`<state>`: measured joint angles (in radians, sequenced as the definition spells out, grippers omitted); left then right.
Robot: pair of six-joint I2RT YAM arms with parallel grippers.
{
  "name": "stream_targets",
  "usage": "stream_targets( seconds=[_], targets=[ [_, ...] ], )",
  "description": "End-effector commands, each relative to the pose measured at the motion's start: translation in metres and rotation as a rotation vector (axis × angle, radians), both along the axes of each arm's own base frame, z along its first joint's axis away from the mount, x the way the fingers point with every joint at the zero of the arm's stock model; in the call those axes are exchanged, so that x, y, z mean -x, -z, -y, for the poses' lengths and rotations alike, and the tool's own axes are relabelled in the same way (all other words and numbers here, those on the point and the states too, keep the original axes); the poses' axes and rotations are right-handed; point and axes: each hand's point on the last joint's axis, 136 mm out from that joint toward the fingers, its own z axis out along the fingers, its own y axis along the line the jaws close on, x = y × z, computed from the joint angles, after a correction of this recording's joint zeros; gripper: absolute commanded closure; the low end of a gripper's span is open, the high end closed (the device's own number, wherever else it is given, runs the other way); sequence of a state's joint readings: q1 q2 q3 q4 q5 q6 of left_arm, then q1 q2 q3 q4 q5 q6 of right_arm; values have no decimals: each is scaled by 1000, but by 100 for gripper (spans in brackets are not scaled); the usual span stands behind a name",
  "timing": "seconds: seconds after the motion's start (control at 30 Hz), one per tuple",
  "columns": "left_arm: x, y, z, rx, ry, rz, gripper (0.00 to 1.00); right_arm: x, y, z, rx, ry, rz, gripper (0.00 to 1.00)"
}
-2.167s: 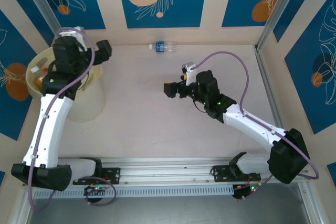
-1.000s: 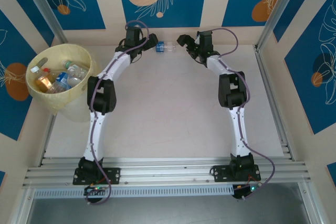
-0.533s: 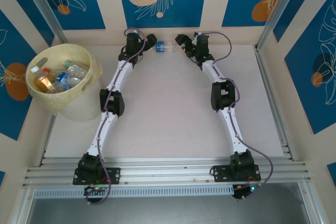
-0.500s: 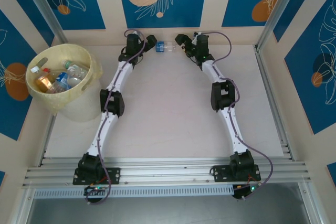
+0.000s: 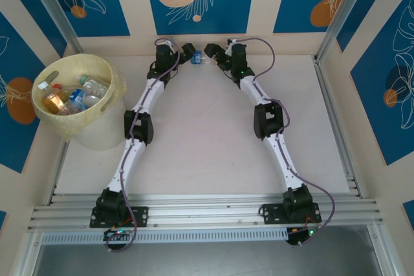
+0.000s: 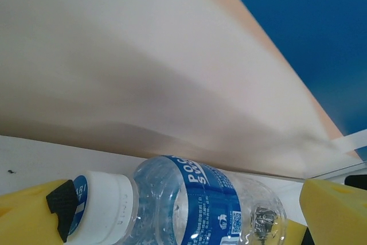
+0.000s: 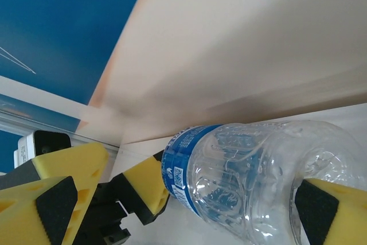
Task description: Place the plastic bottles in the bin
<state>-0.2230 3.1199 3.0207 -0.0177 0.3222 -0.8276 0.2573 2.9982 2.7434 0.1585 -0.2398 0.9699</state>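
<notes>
L gripper (image 5: 189, 52): wide open, clamping nothing. Stretched out to far edge of table (image 5: 207, 153), right by back wall (image 5: 129, 43). R gripper (image 5: 212, 52): same, jaws spread full, nothing clamped, facing the L one from opp. side. Between the two, on its side at foot of wall: one clear bottle (image 5: 196, 58) w/ blue label (image 5: 195, 59), partly hidden from above by both grippers.

L wrist cam: gripper (image 6: 183, 216) straddling bottle (image 6: 252, 210) lengthwise, yellow fingers (image 6: 335, 210) out at either side of frame. White cap (image 6: 106, 213) just beside black pad of finger at frame's left. Visible gap btw bottle's other end and finger at frame's right. Label (image 6: 200, 196) facing cam, wall (image 6: 143, 55) close behind.

R wrist cam: gripper (image 7: 189, 206) also around bottle (image 7: 246, 164), not squeezing. Clear ribbed body toward finger (image 7: 338, 216) at frame's right, labelled end (image 7: 180, 170) toward frame's left. Extra yellow finger (image 7: 143, 185) up against label, prob. L gripper's, though too cropped to be sure.

Bin (image 5: 119, 92): pale yellow, upright at L side of table, well apart from both grippers. Inside it: other bottles (image 5: 71, 98), piled together, mixed labels and caps.
</notes>
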Motion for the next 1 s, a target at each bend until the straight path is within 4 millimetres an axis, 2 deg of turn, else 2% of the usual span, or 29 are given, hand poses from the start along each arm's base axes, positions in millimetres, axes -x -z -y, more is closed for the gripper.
stream_targets(
  seconds=[0.0, 0.17, 0.37, 0.5, 0.63, 0.7, 0.8, 0.97],
  targets=[
    [7, -1, 17, -13, 90, 62, 0, 3, -10, -7, 1, -49, 76, 0],
    [19, -18, 25, -72, 170, 63, 0, 16, -29, -19, -5, -135, 91, 0],
    [42, -41, 17, -209, 230, -2, 0, 33, -42, -14, 9, -143, 42, 3],
    [63, -50, 15, -220, 305, -72, 0, 54, -48, -12, 14, -166, 20, 4],
    [84, -68, 27, -248, 378, -75, 0, 77, -57, -9, 23, -163, 21, 4],
    [93, -73, 31, -278, 383, -95, 0, 90, -55, -6, 27, -162, 7, 4],
    [110, -68, 29, -386, 355, -174, 0, 113, -52, 0, 46, -144, -7, 4],
    [149, -44, 29, -536, 360, -339, 0, 150, -40, 11, 44, -125, -63, 4]
  ],
)
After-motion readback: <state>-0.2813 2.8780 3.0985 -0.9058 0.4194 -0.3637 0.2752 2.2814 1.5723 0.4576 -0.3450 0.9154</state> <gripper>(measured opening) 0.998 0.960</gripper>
